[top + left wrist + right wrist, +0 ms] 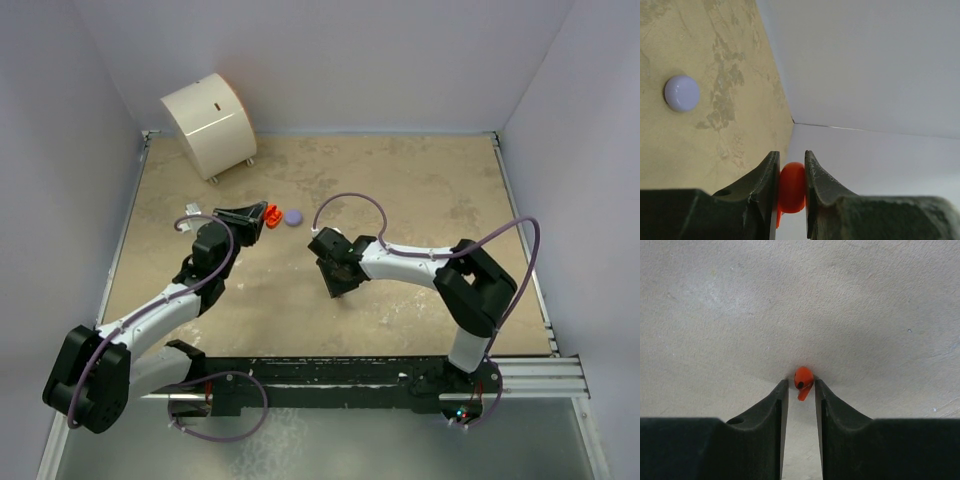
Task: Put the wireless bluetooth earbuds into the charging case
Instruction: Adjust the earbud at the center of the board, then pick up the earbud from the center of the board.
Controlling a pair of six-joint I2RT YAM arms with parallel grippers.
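Left gripper (pixel 791 157) clamping orange case (pixel 791 187); right gripper (pixel 801 384) part open around red-orange earbud (pixel 803 377)

White drum (pixel 208 124) at back-left corner, mottled tan tabletop (pixel 420 190)

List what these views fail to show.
- Orange case: left wrist view, the left tool covers its sides; lid state unclear.
- Earbud: top view, the right tool hides it; the right wrist view shows it only straddled, not yet gripped.
- Lilac earbuds: in no view; where they are is unknown.
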